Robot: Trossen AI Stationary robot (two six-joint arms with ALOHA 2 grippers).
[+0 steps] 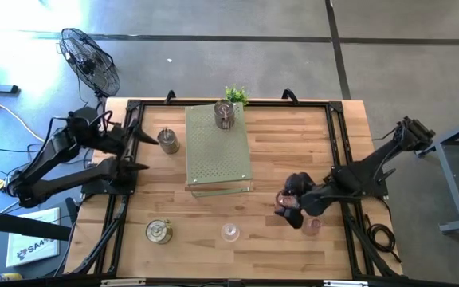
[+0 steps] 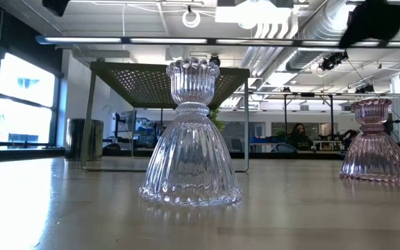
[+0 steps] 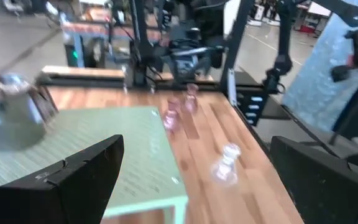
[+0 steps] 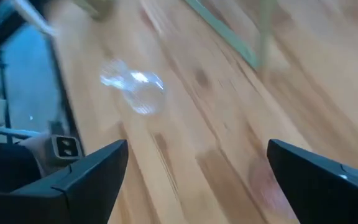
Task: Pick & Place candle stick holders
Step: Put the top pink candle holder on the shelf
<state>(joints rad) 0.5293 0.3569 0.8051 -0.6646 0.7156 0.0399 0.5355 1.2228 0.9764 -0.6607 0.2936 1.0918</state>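
Note:
The candle stick holders are spread over the wooden table. One metal holder (image 1: 225, 114) stands on the pale green board (image 1: 217, 151). Another (image 1: 167, 141) stands left of the board, and a third (image 1: 158, 232) is near the front left. A clear glass holder (image 1: 229, 233) (image 2: 191, 135) stands on its flared foot near the front edge. Right of it stands a pink one (image 1: 312, 226) (image 2: 376, 142), and a second pink one (image 1: 286, 209) is beside my right gripper. My right gripper (image 1: 292, 201) (image 4: 197, 180) hovers open above the wood there. My left gripper (image 1: 140, 150) (image 3: 197, 180) is drawn back at the table's left edge, open and holding nothing.
The board stands on thin legs (image 2: 87, 118) above the table top. A small green plant (image 1: 235, 94) sits at the far edge behind it. Black rails (image 1: 122, 207) run along both table sides. A fan (image 1: 90, 60) stands on the floor beyond the far left corner.

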